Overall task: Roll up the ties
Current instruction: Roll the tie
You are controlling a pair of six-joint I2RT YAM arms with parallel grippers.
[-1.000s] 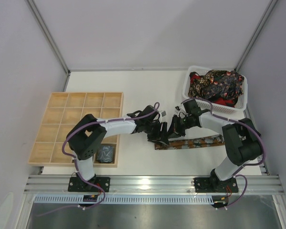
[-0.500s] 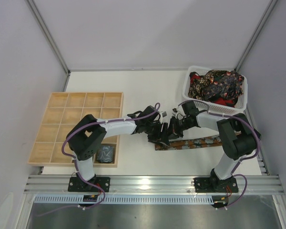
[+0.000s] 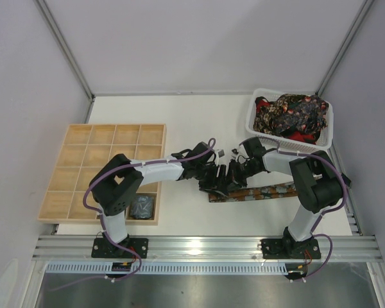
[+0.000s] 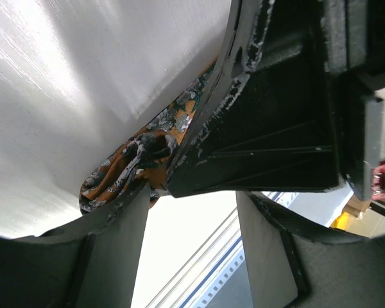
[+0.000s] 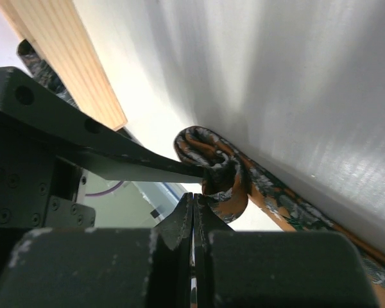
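A brown patterned tie [image 3: 263, 191] lies flat on the white table [image 3: 199, 122], its left end curled into a small roll [image 5: 212, 168] at the tips of the clenched right gripper [image 5: 194, 200]. The left gripper [image 4: 192, 205], jaws apart, touches that roll with one finger [image 5: 147, 167]. No camera shows the tie's full length; only the wrist cameras show the roll.
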